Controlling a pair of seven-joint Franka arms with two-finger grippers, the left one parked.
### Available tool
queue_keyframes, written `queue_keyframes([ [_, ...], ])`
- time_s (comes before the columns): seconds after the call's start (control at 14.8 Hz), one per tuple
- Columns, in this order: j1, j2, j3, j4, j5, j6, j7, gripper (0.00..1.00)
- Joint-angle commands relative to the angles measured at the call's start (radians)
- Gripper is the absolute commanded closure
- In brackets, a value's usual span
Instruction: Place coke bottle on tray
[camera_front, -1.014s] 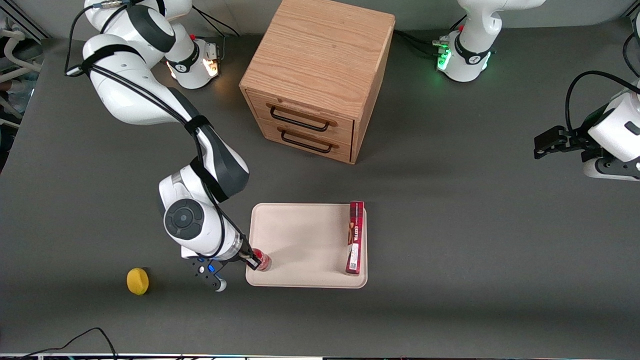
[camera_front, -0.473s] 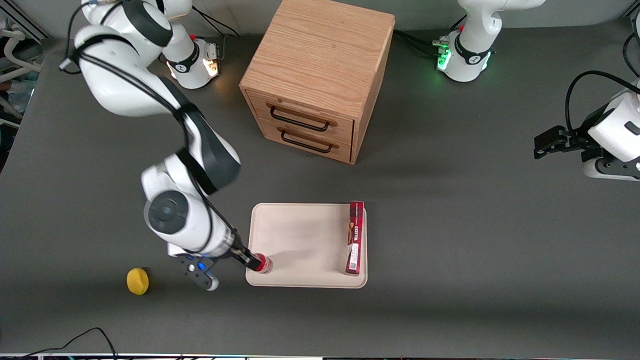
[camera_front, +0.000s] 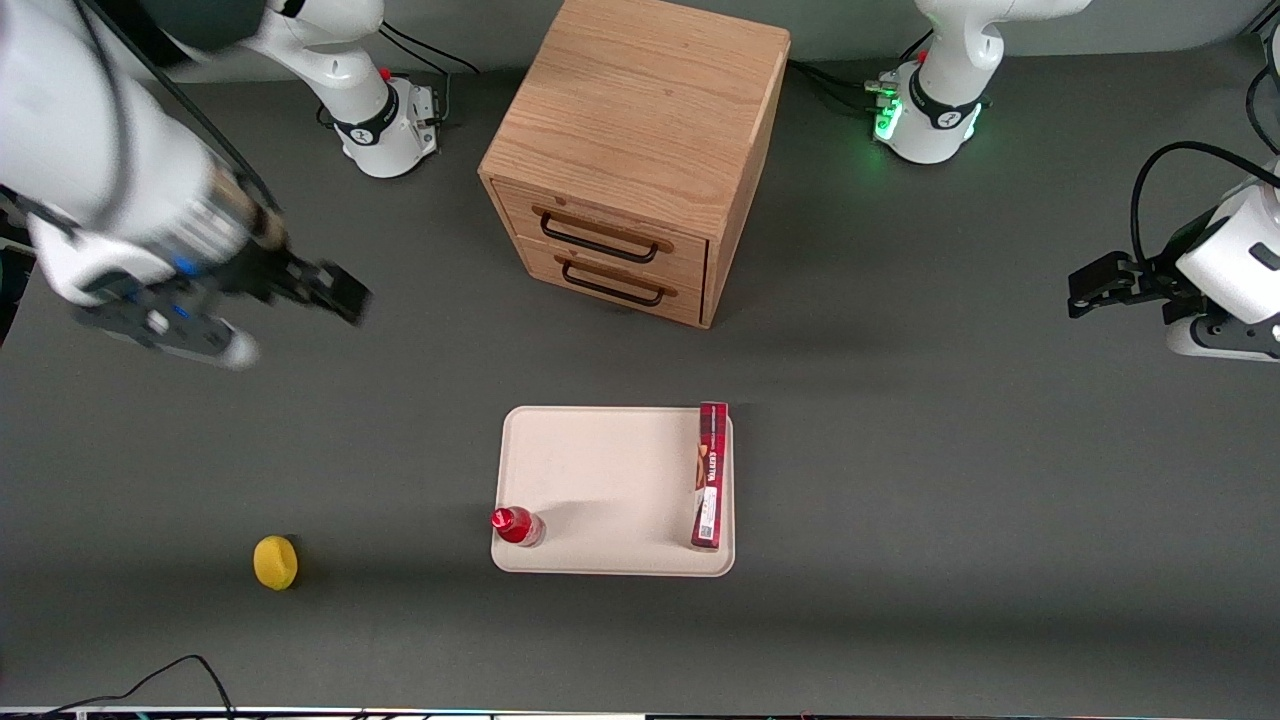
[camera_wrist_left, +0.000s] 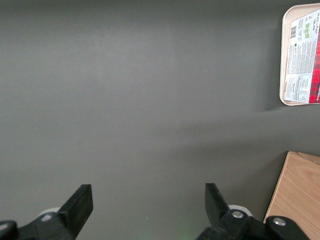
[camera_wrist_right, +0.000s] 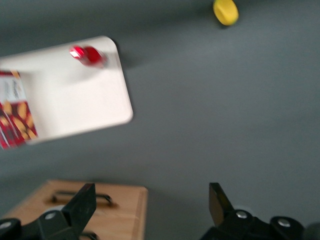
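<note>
So the gripper (camera_front: 335, 290) has let go and pulled way back, fingers spread wide with nothing between them, now hanging high toward the working arm's end of the table (camera_front: 900, 450). A second ago it was right at the coke bottle (camera_front: 517, 526). That bottle stands upright alone in the tray (camera_front: 600, 470) corner nearest the front camera, so the job looks done. A red box (camera_front: 710, 476) lies on the tray's opposite edge, a lemon (camera_front: 275, 562) sits on the dark grey table, and the wooden drawer cabinet (camera_front: 630, 160) is farther from the front camera.

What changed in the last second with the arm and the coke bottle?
The gripper let go of the coke bottle, opened, and pulled back high toward the working arm's end of the table. The bottle stays upright at the tray corner; red box and lemon unmoved.
</note>
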Motion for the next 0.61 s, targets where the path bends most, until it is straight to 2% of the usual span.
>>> queue_keyframes([
  [0.0,-0.021,-0.311,-0.211,-0.463,0.130,0.146,-0.230,0.00],
  [0.14,-0.021,-0.435,-0.265,-0.683,0.133,0.260,-0.307,0.00],
  [0.27,-0.021,-0.506,-0.290,-0.808,0.137,0.337,-0.313,0.00],
  [0.54,-0.018,-0.507,-0.285,-0.770,0.137,0.328,-0.294,0.00],
])
